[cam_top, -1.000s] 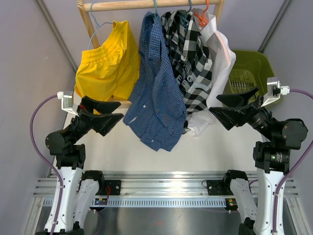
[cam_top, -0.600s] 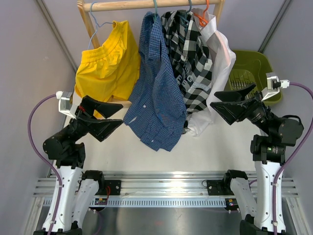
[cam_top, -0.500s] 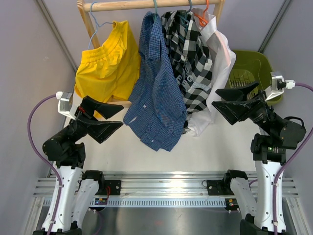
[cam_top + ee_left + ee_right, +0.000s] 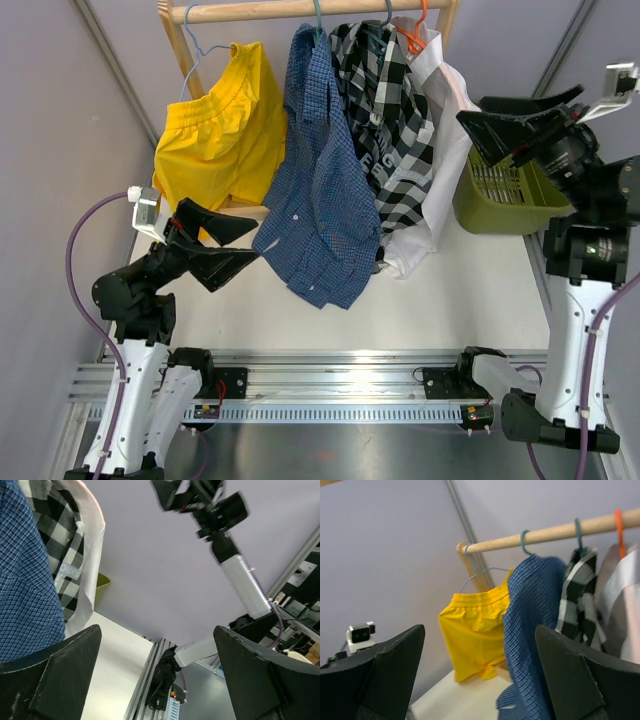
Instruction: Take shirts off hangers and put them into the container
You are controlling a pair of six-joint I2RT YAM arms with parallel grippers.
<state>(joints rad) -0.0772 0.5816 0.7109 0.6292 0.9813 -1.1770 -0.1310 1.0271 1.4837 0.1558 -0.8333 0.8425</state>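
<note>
Three shirts hang side by side on the rail: blue check [image 4: 320, 200], black-and-white plaid [image 4: 385, 130], white [image 4: 447, 130]. Their hangers show only as hooks: teal [image 4: 317, 12], dark teal [image 4: 387, 12], orange [image 4: 415, 35]. The olive-green container [image 4: 510, 195] stands right of the white shirt. My right gripper [image 4: 472, 110] is raised above the container, open and empty, facing the shirts; its view shows the blue shirt [image 4: 535, 630] and plaid shirt [image 4: 577, 600]. My left gripper [image 4: 252, 240] stands open and empty just left of the blue shirt's lower hem [image 4: 25, 580].
Yellow shorts [image 4: 220, 130] hang at the rail's left end on a thin wire hanger. The wooden rail [image 4: 300, 10] and its uprights frame the back. Grey walls close in on both sides. The arms' mounting rail [image 4: 330, 385] runs along the near edge.
The right arm has risen and swung back to the right, from beside the white shirt's hem to above the container. The left gripper has barely shifted. Both stay open.
</note>
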